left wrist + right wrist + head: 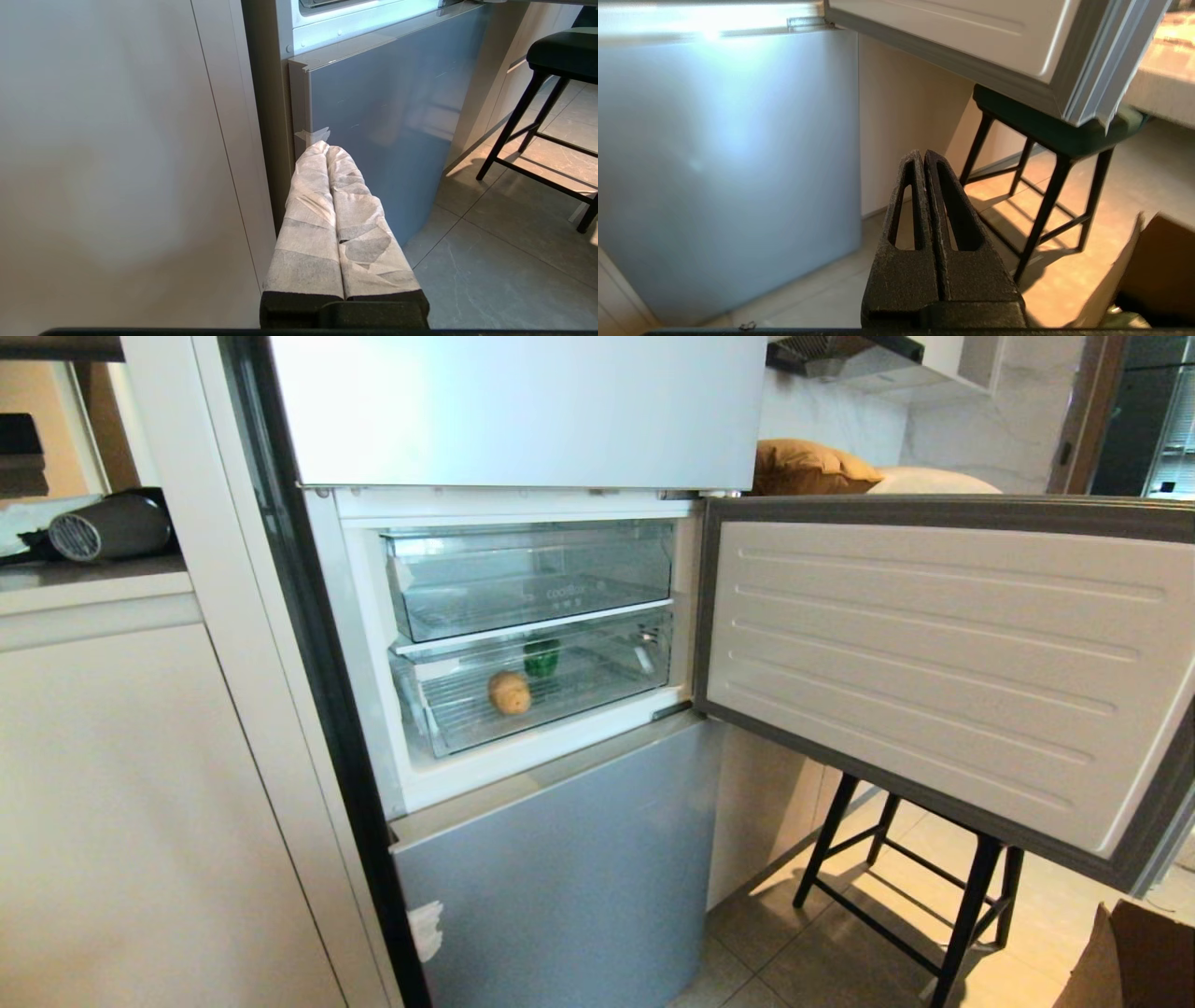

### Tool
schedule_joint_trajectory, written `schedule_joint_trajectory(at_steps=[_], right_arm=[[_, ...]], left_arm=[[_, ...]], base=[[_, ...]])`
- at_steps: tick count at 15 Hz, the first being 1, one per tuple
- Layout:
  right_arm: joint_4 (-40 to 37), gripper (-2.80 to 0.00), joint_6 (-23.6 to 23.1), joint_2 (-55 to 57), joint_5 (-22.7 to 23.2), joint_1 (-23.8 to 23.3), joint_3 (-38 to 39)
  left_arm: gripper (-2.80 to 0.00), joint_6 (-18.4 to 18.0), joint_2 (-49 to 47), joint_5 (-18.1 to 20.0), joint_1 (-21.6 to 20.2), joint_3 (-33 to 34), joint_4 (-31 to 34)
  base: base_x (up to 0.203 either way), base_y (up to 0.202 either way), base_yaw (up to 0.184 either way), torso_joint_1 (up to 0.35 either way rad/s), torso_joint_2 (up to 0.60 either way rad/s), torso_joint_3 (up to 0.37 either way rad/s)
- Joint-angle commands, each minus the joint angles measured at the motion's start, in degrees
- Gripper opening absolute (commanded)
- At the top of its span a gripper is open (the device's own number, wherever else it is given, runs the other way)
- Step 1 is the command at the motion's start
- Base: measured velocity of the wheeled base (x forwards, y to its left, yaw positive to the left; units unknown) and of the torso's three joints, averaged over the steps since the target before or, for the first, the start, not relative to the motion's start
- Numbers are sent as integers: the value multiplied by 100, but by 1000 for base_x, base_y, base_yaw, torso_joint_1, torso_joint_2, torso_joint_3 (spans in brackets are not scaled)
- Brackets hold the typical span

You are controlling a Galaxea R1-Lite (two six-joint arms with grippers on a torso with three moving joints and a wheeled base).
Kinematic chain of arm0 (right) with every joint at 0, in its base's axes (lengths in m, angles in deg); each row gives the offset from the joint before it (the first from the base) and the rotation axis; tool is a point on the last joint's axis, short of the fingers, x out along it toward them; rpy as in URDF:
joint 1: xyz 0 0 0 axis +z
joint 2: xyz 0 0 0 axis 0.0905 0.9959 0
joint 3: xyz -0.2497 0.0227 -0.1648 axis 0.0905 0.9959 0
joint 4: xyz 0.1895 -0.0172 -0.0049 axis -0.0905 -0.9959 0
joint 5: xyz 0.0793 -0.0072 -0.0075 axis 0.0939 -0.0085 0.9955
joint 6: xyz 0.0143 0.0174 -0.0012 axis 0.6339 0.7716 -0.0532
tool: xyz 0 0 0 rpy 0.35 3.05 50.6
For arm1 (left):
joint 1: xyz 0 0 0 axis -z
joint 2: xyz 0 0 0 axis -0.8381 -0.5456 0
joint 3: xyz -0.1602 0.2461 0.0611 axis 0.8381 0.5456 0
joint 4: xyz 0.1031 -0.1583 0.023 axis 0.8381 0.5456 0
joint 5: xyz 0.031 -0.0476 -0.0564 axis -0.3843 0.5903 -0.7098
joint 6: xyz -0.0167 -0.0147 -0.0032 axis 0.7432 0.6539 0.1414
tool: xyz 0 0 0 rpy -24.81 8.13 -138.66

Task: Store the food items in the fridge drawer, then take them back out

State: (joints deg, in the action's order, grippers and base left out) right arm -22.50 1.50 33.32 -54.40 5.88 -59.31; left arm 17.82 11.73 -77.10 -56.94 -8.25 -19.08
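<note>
While the white-lined middle fridge door (943, 663) stood swung wide to the right, the tan-brown oval potato (509, 693) was seen lying inside the lower clear ribbed plastic fridge drawer (597, 686), near its left-hand front, its long axis roughly upright in the head view and tipped slightly. The glossy dark green bell pepper (541, 658) was seen just behind it and a little to the right, partly hidden by the drawer's upper rim, so that which way its stem pointed could not be told. The drawer itself ran wide from left to right beneath the upper clear drawer with faint lettering (532, 579). The left gripper (324, 147), wrapped in white cloth, was held low before the grey-blue bottom fridge door (387, 102), its fingers pressed together on nothing. The bare black right gripper (923, 154) was likewise clenched empty, held low and well apart from the drawer, with a black-legged stool (1041, 186) beyond it under the open door.
</note>
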Motion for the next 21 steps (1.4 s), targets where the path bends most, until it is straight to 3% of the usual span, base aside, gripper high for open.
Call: schedule_joint_trajectory(at_steps=[1,4,9,17,21], right_arm=[[-10,-280,-119,8,8,0,-128],[-33,-280,51,547,233,3,-968],[206,-280,614,3498,1252,236,-2333],[3190,-280,669,8551,1614,793,-3916],[4147,-280,597,10182,1557,1495,-4867]], left_arm=[[-280,-2,2,0,0,-2,4],[-280,-2,11,0,0,-2,4],[-280,-2,5,0,0,-2,4],[-280,-2,10,0,0,-2,4],[-280,-2,3,0,-3,-2,4]], base=[[0,0,0,0,0,0],[0,0,0,0,0,0],[0,0,0,0,0,0],[0,0,0,0,0,0],[0,0,0,0,0,0]])
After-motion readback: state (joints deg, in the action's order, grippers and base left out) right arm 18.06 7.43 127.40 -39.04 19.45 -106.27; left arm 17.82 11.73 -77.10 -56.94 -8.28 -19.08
